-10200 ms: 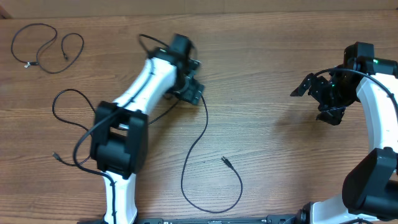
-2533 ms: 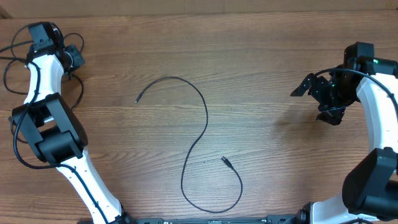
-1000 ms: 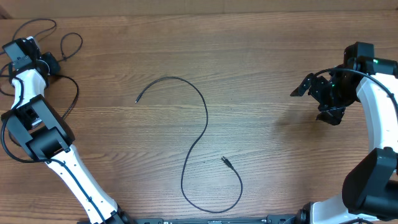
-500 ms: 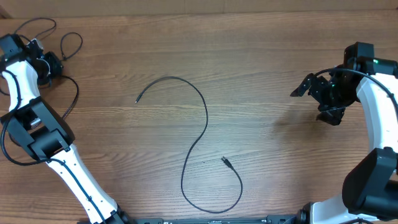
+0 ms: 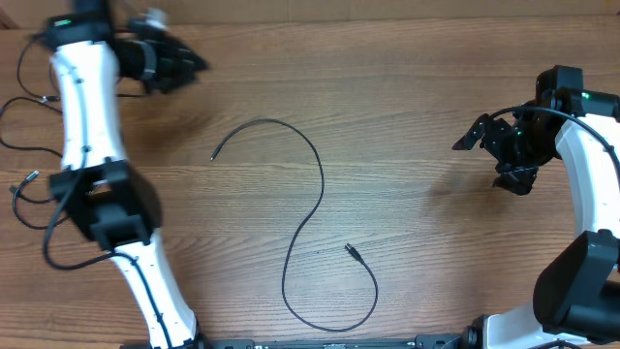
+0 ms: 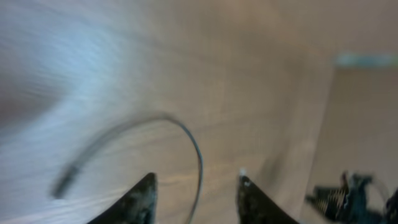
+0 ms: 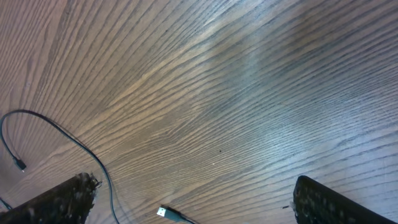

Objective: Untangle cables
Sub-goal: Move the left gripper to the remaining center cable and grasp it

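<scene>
1. Left tool (image 6: 196, 199), blurred, hangs open and empty; right tool (image 7: 193, 199) gapes wide too.
2. One cable (image 5: 320, 194) snakes across the bench (image 5: 417, 97), apart from both.
3. More cables (image 5: 29, 177) lie beyond the left arm (image 5: 87, 116).

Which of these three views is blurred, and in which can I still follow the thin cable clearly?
Left wrist view: strongly blurred throughout; the cable is only a soft grey arc. Overhead view: sharp, cable crisp, except the left gripper, which is smeared. Right wrist view: sharp, wood grain and cable clear, with a pale sheen on the table.
</scene>
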